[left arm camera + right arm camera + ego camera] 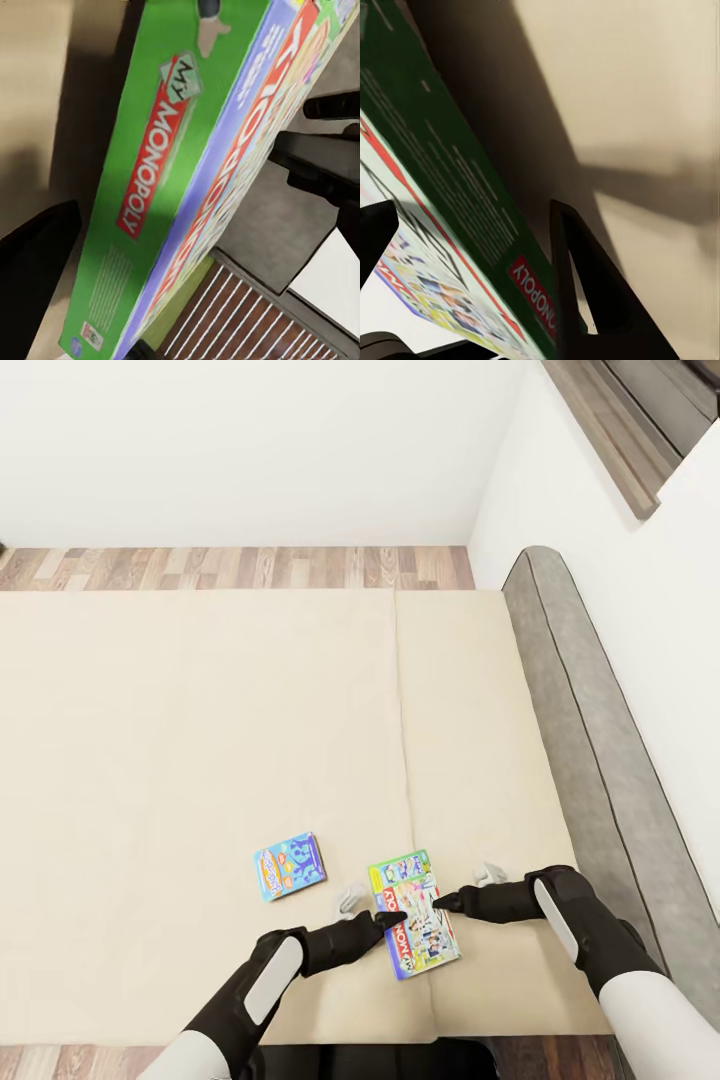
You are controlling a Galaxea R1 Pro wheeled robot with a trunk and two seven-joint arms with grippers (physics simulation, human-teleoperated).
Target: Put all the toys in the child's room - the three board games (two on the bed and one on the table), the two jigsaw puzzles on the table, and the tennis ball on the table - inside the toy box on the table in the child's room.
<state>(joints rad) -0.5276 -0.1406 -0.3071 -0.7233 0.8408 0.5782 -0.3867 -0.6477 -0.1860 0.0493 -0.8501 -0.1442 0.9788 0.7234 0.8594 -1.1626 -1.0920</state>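
Head view: board game (pixel 415 913) between end effectors

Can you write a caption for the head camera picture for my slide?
Both grippers, left and right, are open at the sides of the Monopoly box on the beige bed.

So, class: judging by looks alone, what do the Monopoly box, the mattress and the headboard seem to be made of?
Monopoly box: printed cardboard, slightly glossy; sharp flat edges and a colourful print.
Mattress: matte beige fabric, with a stitched seam running down it.
Headboard: probably grey upholstery; soft rounded edge with piping, faintly mottled.
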